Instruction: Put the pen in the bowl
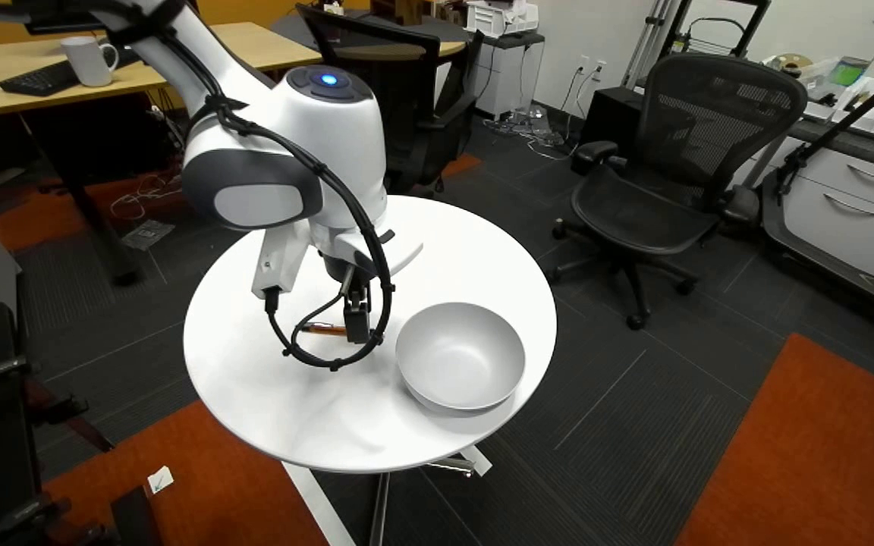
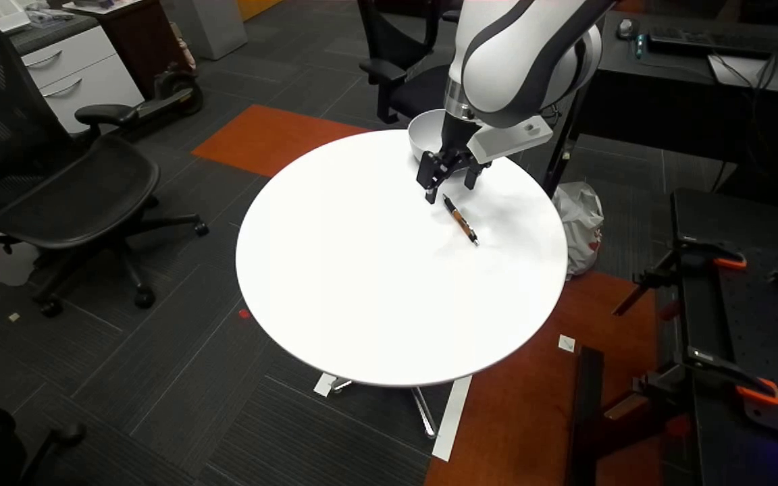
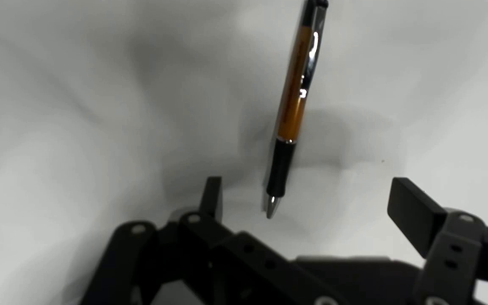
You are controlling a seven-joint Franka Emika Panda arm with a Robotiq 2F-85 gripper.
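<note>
The pen, dark with an orange barrel and silver tip, lies on the white round table. It shows in both exterior views (image 1: 323,328) (image 2: 460,221) and in the wrist view (image 3: 292,101). My gripper (image 3: 305,192) is open and empty above the table. In the wrist view the pen's tip lies between the two fingers, nearer the left one, touching neither. The gripper also shows in both exterior views (image 1: 358,322) (image 2: 452,189). The plain pale grey bowl (image 1: 461,360) stands upright beside the gripper, with nothing visible inside. The arm partly hides the bowl in an exterior view (image 2: 424,131).
The round table (image 1: 255,402) carries the pen and bowl, with the bowl near its edge. A looping black cable (image 1: 384,280) hangs from the arm close to the tabletop. Black office chairs (image 1: 649,167) and a desk (image 1: 270,42) stand around it.
</note>
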